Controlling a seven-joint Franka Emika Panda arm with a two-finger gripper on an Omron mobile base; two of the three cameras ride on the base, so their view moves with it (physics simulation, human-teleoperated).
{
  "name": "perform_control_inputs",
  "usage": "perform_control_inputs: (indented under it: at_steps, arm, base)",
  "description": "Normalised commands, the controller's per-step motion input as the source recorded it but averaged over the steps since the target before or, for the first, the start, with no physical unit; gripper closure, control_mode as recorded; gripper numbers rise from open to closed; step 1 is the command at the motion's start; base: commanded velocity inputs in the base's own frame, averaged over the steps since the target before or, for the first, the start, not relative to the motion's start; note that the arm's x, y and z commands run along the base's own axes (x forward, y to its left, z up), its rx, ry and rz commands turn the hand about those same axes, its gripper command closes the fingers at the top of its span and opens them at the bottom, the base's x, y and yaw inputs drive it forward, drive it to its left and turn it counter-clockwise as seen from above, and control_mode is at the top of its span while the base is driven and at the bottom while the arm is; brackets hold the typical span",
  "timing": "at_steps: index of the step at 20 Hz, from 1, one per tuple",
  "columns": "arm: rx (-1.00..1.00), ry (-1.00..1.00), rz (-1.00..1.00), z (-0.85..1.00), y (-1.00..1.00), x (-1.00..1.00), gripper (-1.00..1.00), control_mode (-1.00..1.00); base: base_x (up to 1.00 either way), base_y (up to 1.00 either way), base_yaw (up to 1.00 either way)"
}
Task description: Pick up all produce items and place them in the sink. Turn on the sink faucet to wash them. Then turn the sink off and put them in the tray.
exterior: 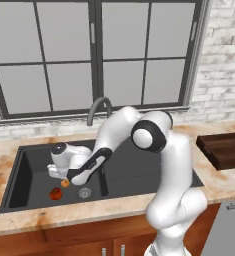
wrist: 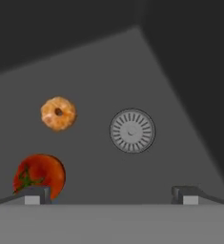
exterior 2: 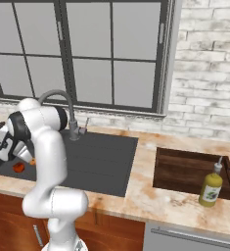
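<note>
While the end effector hangs low inside the sink with its fingers spread wide and nothing between them, the red tomato lies on the basin floor just by one fingertip (the left one in the hand view). The orange-tan donut sits near it, left of the round drain. The tray rests on the surface to the right.

a big dark-framed window sits above a marble-look counter, with a pale brick wall to its right. a yellow-green bottle with a white top stands on the counter. brown wooden cabinets run below.
</note>
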Motion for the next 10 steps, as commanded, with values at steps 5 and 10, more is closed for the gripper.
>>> perform_control_inputs:
  at_steps: [5, 10]
  arm:
    - [0.04, -0.02, 0.0, -0.27, 0.0, 0.37, -1.0, -1.0]
    - [0.04, -0.03, 0.0, -0.32, 0.0, 0.39, -1.0, -1.0]
  base:
    - [0.0, 0.0, 0.0]
    - [0.0, 0.0, 0.0]
